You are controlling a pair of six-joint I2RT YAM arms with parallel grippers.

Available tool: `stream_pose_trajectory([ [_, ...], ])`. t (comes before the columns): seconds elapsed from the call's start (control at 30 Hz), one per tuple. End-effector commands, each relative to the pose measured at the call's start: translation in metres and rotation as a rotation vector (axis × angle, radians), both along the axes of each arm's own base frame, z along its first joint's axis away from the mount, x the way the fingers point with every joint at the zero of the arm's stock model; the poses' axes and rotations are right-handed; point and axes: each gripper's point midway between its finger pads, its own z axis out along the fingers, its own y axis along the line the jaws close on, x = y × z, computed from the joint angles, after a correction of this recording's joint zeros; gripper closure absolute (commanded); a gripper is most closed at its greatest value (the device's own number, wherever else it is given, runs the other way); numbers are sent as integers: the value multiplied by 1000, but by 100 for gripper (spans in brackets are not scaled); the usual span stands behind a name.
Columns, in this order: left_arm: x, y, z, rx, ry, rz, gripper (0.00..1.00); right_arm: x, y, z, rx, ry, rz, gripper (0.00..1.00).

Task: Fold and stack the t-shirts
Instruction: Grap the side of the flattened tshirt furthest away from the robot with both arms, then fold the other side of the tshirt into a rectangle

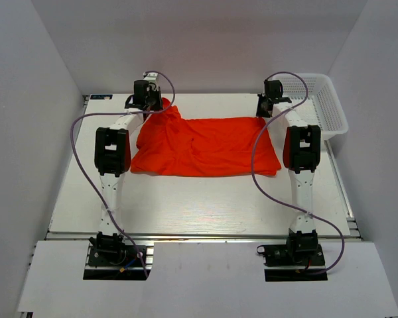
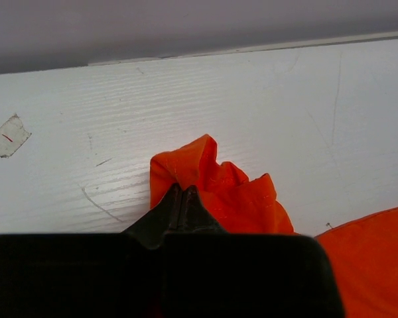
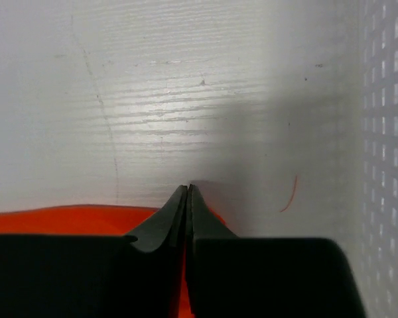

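White wood-grain table [image 1: 186, 212] is seen bare along its near edge. Past that strip, the orange-red t-shirt [image 1: 205, 146] is spread flat and wrinkled across the middle of the table, and its far edge is met by both claws. At the far left corner, a bunched fold of the fabric is pinched between the closed fingers of the left gripper [image 2: 184, 189]. At the far right corner, the right gripper [image 3: 188, 187] is clamped on the shirt's edge. Farthest right, a white mesh basket [image 1: 325, 106] is set near that corner.
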Motion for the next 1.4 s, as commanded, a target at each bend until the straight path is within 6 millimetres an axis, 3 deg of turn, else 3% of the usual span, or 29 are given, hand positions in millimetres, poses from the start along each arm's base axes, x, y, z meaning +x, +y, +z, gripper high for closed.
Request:
stream_pose_trajectory([
  [0.0, -4, -4, 86, -23, -146, -31, 100, 10, 1, 46, 20, -106, -6, 100],
  [0.07, -9, -5, 96, -29, -164, -39, 100, 9, -1, 62, 6, -135, -11, 100],
  [0.1, -15, -6, 89, -30, -144, -48, 100, 8, -2, 64, 3, -140, -10, 100],
  [0.13, -19, -6, 106, -34, -174, -48, 100, 5, -4, 64, -13, -140, -15, 100],
  [0.17, -23, -5, 109, -26, -177, -51, 100, 4, -5, 69, -16, -154, -15, 100],
  [0.23, -33, -3, 108, -25, -174, -51, 100, -7, -7, 78, -19, -166, -16, 100],
  [0.3, -51, -1, 114, -25, -173, -51, 100, -11, -4, 113, -6, -243, -4, 100],
  [0.43, -81, 7, 124, -19, -195, -30, 100, -36, -4, 116, -2, -250, 19, 100],
  [0.47, -91, 9, 111, -16, -171, -30, 100, -40, -5, 113, -7, -242, 25, 100],
  [0.5, -98, 10, 111, -15, -165, -30, 100, -44, -8, 125, -6, -260, 19, 100],
  [0.57, -115, 14, 113, -11, -165, -19, 100, -54, -9, 112, -14, -237, 18, 100],
  [0.6, -120, 16, 113, -16, -159, -6, 100, -55, -8, 121, -12, -265, 20, 100],
  [0.67, -138, 19, 112, -15, -149, -6, 100, -67, -12, 116, -14, -256, 10, 100],
  [0.73, -149, 17, 112, -19, -148, 0, 100, -76, -17, 128, -23, -280, -1, 100],
  [0.77, -160, 18, 100, -28, -122, 5, 100, -81, -18, 132, -25, -286, -3, 100],
  [0.8, -166, 21, 112, -28, -152, 16, 100, -83, -19, 133, -29, -289, -1, 100],
  [0.83, -172, 24, 112, -24, -152, 27, 100, -90, -20, 141, -32, -303, 0, 100],
  [0.87, -182, 29, 100, -23, -124, 52, 100, -95, -22, 136, -39, -290, -1, 100],
  [0.9, -187, 31, 102, -31, -130, 68, 100, -100, -24, 132, -47, -283, -10, 100],
  [0.93, -200, 36, 100, -26, -128, 81, 100, -105, -28, 144, -50, -307, -19, 100],
  [1.0, -214, 42, 96, -35, -117, 118, 100, -116, -32, 131, -66, -285, -29, 100],
  [1.07, -230, 49, 93, -35, -123, 149, 100, -123, -37, 141, -81, -304, -50, 100],
  [1.2, -256, 55, 79, -42, -99, 171, 100, -142, -52, 122, -106, -260, -99, 100],
  [1.37, -278, 53, 49, -49, -48, 170, 100, -152, -53, 101, -79, -227, -107, 100],
])
